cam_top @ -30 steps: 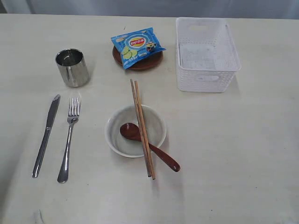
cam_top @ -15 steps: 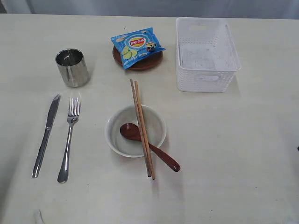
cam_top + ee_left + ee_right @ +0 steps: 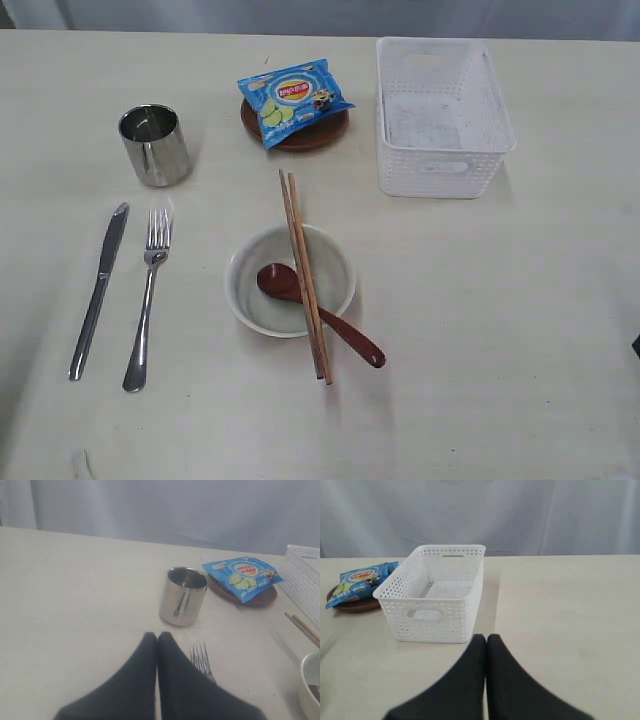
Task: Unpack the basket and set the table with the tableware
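Table [image 3: 540, 330] unchanged vs 1 s ago; basket [image 3: 440, 172] empty; left gripper [image 3: 158, 639], right gripper [image 3: 486, 639] fingers closed, nothing held; task prob. complete.

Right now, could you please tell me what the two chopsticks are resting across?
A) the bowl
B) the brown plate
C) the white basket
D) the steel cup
A: the chopsticks lie across the rim of the bowl, over the red spoon whose head sits inside it.
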Motion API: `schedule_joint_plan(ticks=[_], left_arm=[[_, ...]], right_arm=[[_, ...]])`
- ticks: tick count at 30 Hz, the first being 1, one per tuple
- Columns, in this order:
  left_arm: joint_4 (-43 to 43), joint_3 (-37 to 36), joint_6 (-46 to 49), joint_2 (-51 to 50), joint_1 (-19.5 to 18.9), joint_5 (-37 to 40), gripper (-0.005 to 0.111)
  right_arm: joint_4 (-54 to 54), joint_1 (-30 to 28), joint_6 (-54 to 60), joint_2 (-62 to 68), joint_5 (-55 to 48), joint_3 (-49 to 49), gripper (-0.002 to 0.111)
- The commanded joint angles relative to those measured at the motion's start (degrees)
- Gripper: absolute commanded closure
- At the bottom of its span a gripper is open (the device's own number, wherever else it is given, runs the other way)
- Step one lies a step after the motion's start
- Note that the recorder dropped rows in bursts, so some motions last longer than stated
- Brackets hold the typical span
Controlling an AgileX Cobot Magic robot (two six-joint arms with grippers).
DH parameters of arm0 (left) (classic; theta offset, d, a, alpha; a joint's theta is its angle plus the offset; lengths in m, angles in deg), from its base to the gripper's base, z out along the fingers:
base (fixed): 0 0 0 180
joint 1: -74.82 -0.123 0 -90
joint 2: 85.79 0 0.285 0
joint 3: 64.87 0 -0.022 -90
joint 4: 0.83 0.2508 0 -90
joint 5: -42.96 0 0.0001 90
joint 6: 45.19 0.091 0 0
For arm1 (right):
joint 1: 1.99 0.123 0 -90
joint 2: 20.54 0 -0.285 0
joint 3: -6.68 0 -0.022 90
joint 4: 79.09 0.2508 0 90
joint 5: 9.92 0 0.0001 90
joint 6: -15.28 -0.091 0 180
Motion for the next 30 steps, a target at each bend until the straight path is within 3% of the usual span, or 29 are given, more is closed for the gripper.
schedule_joint_plan(ticks=[1, 30], left_arm=[[-0.18, -0.16, 0.03, 0.21, -0.06, -0.65, 0.107], [-0.18, -0.16, 0.03, 0.21, -0.06, -0.65, 0.107]], right_arm=[[-3.43, 0.19, -1.93, -0.40, -2.41, 0.19, 0.108], [-3.38, 0.19, -2.47, -0.40, -3.33, 0.19, 0.108]])
